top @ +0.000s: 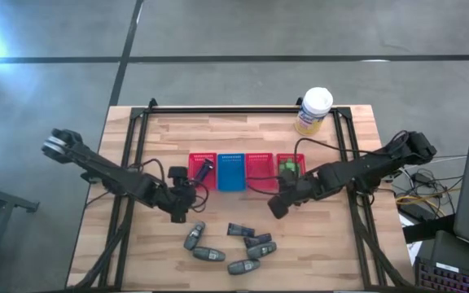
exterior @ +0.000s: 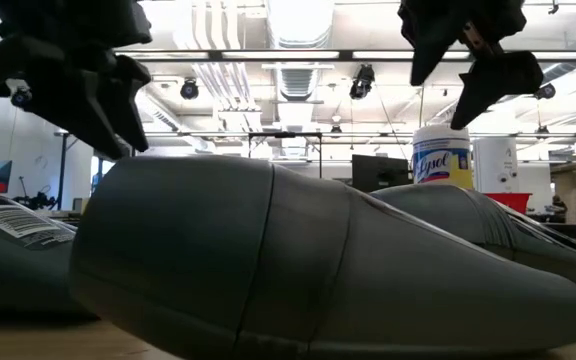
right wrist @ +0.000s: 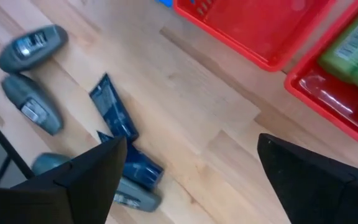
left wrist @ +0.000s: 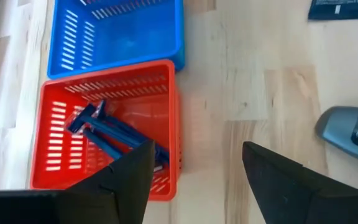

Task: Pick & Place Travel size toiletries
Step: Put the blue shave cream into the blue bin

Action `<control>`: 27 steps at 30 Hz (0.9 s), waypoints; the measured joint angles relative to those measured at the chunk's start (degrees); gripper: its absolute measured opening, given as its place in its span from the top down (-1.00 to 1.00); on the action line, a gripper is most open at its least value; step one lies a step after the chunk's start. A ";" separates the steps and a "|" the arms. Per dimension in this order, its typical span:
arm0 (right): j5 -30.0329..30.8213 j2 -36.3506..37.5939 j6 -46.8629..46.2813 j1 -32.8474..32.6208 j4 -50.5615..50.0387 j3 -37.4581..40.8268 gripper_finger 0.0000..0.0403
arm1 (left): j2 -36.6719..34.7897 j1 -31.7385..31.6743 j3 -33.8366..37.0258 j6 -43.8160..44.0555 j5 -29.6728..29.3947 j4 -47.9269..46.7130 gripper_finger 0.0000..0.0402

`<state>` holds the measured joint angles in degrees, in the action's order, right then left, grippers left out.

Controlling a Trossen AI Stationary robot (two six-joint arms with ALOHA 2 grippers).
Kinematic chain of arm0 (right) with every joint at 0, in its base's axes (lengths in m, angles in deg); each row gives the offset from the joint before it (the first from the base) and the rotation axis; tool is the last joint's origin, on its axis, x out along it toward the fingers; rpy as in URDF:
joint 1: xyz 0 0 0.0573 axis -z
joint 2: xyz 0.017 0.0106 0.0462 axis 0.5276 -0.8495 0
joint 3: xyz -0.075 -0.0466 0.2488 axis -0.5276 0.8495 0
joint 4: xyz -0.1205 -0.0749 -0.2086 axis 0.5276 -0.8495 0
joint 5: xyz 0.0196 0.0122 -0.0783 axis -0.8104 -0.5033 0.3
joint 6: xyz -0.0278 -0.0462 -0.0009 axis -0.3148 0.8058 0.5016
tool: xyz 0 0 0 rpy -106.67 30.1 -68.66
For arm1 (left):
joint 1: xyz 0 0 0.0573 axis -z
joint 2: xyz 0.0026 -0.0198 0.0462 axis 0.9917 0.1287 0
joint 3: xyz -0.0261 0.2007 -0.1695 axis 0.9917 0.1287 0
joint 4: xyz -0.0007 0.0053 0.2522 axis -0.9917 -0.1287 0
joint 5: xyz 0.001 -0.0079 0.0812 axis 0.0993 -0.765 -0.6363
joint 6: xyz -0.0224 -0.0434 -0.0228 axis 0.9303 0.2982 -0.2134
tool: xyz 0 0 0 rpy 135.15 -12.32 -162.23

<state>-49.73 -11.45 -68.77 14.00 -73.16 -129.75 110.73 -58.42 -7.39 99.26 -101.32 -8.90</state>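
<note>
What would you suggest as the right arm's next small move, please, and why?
Probably lower the right end effector toward the dark tubes just in front of it. It looks open and empty, the green bottles already sit in a red basket, and grey bottles remain loose on the table.

Grey concrete floor crossed by dark seams around a pale wooden bench. Beyond it, an open hall: white ceiling with long strip lights, monitors farther back.
</note>
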 joint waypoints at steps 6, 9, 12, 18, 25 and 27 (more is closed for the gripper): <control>0.77 -0.03 5.18 0.52 1.27 -0.02 -0.76 | -1.63 -0.09 2.15 4.43 -0.84 1.67 -0.22; 0.35 0.05 11.12 1.62 1.24 -0.13 -0.72 | -1.29 -0.09 2.24 9.65 -1.03 3.54 -0.22; -2.48 0.23 18.75 3.25 0.47 -0.13 -0.67 | -0.47 -0.12 2.27 16.48 -1.06 7.05 -0.22; -8.95 1.36 32.38 6.36 -10.23 0.13 -0.58 | 3.56 -0.48 2.28 20.75 -4.61 19.35 -0.22; -9.63 5.87 47.15 9.07 -18.71 1.91 -0.46 | 8.63 -0.50 0.04 26.10 -7.64 24.54 -0.22; -9.62 7.90 49.53 10.25 -18.25 2.98 -0.43 | 9.48 -0.52 -0.40 28.03 -8.53 24.72 -0.22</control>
<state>-59.35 -3.55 -19.24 24.25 -91.41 -126.77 120.21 -58.95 -7.79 127.29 -109.85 15.82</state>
